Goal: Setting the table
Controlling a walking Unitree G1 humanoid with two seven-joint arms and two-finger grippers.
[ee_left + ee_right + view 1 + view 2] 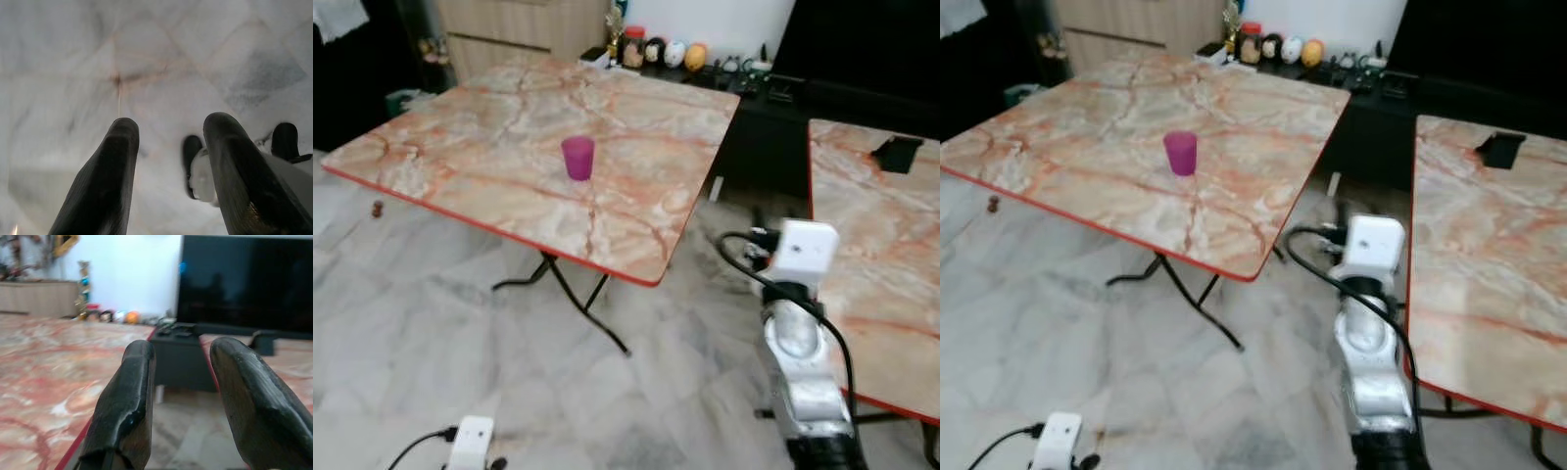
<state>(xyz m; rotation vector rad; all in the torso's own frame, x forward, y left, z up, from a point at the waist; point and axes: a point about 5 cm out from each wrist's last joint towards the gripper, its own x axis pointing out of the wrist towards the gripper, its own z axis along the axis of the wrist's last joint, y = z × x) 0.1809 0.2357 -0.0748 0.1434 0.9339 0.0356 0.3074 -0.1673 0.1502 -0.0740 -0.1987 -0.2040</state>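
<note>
Standing mid-surface on pink marble-look folding table (636,127), small magenta plastic cup (578,158) looks already placed; both grippers' jaws wide, empty — right gripper (181,401) raised btwn tables, left gripper (168,171) floorward.

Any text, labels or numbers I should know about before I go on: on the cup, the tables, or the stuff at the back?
No readable text anywhere.
Purple cup: plain, no print.
Left table and right table: marble pattern only.
Jar and round figures on the black cabinet: too small and blurred to read.
Black object on the right table: no marking can be made out.
</note>
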